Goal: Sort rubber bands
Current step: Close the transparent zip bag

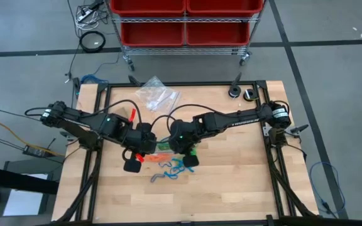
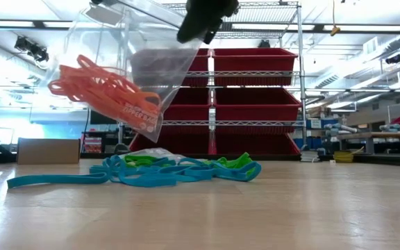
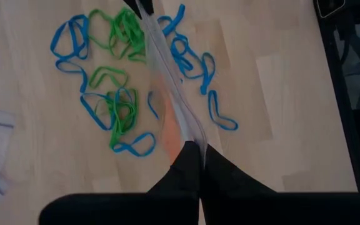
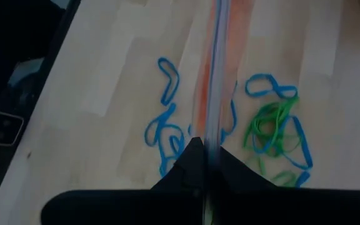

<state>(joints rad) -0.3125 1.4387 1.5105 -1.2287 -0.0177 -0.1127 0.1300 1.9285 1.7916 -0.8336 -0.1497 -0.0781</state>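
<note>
1. The left gripper (image 3: 200, 156) is pinched tight on the edge of a clear, glossy plastic bag (image 2: 127, 69), at frame centre in the high view.
2. The right gripper (image 4: 206, 150) is clamped on the same bag edge.
3. Flat orange rubber bands (image 2: 103, 90) sag inside the bag.
4. Thin blue and green rubber bands (image 2: 165, 170) lie tangled on the pale, grained wooden table (image 2: 255, 215) below.

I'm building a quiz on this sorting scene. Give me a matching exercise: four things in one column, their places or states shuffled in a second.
Things:
1. orange rubber bands
2. blue and green rubber bands
3. left hand
4. spare clear bags

Places or states:
A. loose on the table
B. shut on the held bag's edge
C. inside the lifted clear bag
D. lying at the table's far edge

Pairs: 1-C, 2-A, 3-B, 4-D
</note>
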